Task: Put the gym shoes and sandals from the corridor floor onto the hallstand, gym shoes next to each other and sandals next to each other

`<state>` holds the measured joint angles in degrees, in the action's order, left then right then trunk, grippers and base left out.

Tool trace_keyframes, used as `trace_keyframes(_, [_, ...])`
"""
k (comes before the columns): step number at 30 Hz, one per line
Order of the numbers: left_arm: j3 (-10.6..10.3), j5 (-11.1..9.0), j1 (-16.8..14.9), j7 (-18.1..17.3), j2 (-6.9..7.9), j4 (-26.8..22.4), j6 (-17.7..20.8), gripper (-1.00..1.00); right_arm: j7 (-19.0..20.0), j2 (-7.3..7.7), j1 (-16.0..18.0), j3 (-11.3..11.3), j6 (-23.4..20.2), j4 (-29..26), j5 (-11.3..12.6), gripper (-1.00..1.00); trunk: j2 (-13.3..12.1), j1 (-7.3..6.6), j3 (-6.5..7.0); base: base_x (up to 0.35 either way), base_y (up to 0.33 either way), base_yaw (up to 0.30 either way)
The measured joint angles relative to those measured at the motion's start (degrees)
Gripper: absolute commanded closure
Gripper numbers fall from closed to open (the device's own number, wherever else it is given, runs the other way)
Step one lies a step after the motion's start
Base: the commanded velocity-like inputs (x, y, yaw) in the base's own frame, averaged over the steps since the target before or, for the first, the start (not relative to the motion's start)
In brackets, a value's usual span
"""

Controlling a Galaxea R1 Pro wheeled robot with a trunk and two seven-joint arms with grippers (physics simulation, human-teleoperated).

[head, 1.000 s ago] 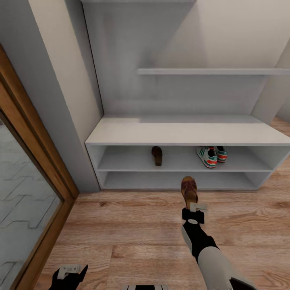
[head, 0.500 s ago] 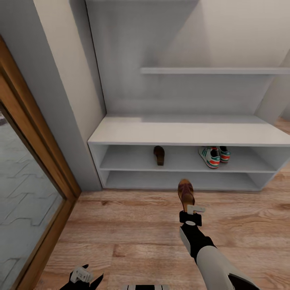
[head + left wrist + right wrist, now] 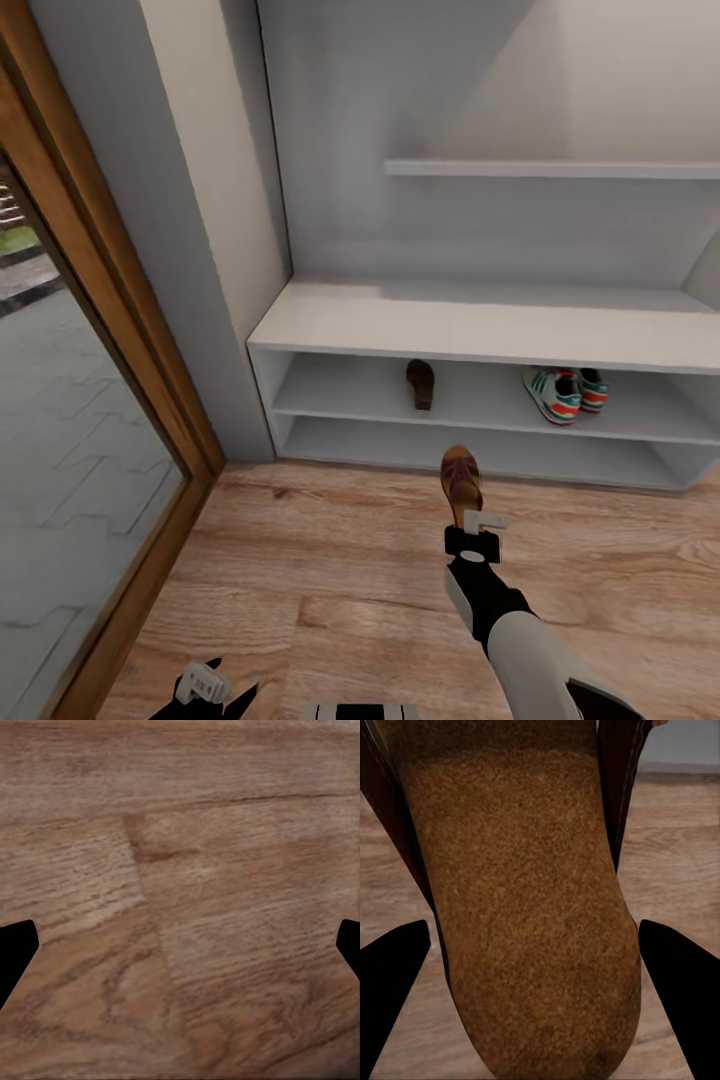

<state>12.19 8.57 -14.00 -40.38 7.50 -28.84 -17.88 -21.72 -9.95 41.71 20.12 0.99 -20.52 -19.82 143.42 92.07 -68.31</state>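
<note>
The view has swung left, so the shoe rack (image 3: 480,335) now sits further right. The right gripper (image 3: 470,518) holds one sandal (image 3: 461,482) clamped above the floor (image 3: 330,560). The other sandal (image 3: 420,383) and both sneakers (image 3: 563,393) lie on the upper shelf. The left gripper (image 3: 205,688) is spread, empty.

The right arm (image 3: 520,630) reaches forward, its gripper (image 3: 470,520) clamped on the heel end of a sandal (image 3: 461,480) held above the floor. The left gripper (image 3: 205,690) hangs low by the robot's base, its fingers (image 3: 15,952) spread wide, holding nothing.
</note>
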Motion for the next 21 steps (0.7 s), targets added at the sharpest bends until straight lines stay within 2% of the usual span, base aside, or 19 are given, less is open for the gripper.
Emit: trace_keyframes(21, [0.0,-0.1,0.0,0.1,-0.06,0.0,0.3,-1.0,0.0,0.0,0.0,0.0,0.3,0.1,0.0,1.0,0.0,0.0,-1.31,0.0,0.0,0.184])
